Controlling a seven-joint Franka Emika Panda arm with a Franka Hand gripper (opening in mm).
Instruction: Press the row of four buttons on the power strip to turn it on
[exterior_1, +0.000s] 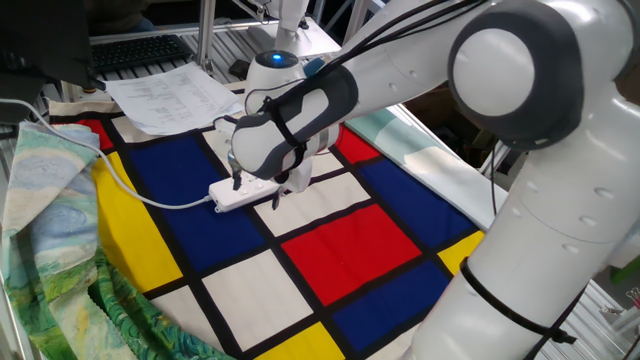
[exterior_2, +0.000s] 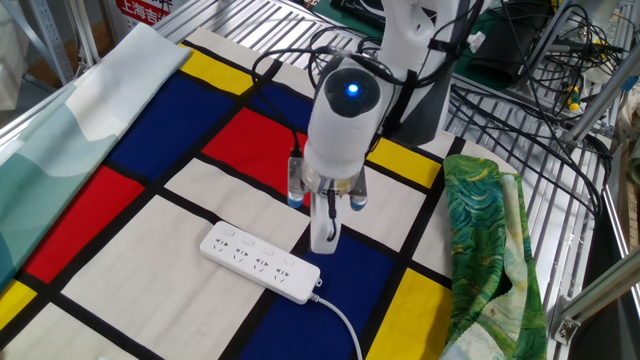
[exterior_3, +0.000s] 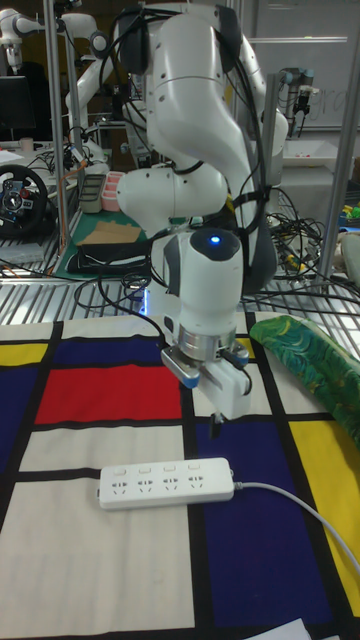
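A white robot arm reaches down over a bench covered by a cloth (exterior_2: 130, 150) of red, blue, yellow and white blocks with black lines. Its claw (exterior_2: 325, 240) points straight down and holds nothing. In the other fixed view the fingers (exterior_2: 323, 228) stand wide apart. The tall fixed view (exterior_3: 218, 418) shows a single dark tip. The tips do not touch each other. The claw hangs just above the cloth, near the cable end of the strip (exterior_2: 260, 262), on its far side, and does not touch it.

The strip lies flat on the cloth, across a white block and the edge of a blue one. In the tall fixed view (exterior_3: 167, 482) it runs left to right in front of the claw. The buttons (exterior_3: 168, 467) sit in a line along its far edge, above the sockets. A white cable (exterior_3: 295, 508) leaves its right end and curves away over the blue block.

In one fixed view the arm's wrist covers much of the strip (exterior_1: 240, 193), and the claw (exterior_1: 257, 190) hangs beside it. A stack of printed papers (exterior_1: 170, 95) lies at the far corner of the bench. A green patterned fabric (exterior_2: 490, 240) is bunched on the edge of the cloth.
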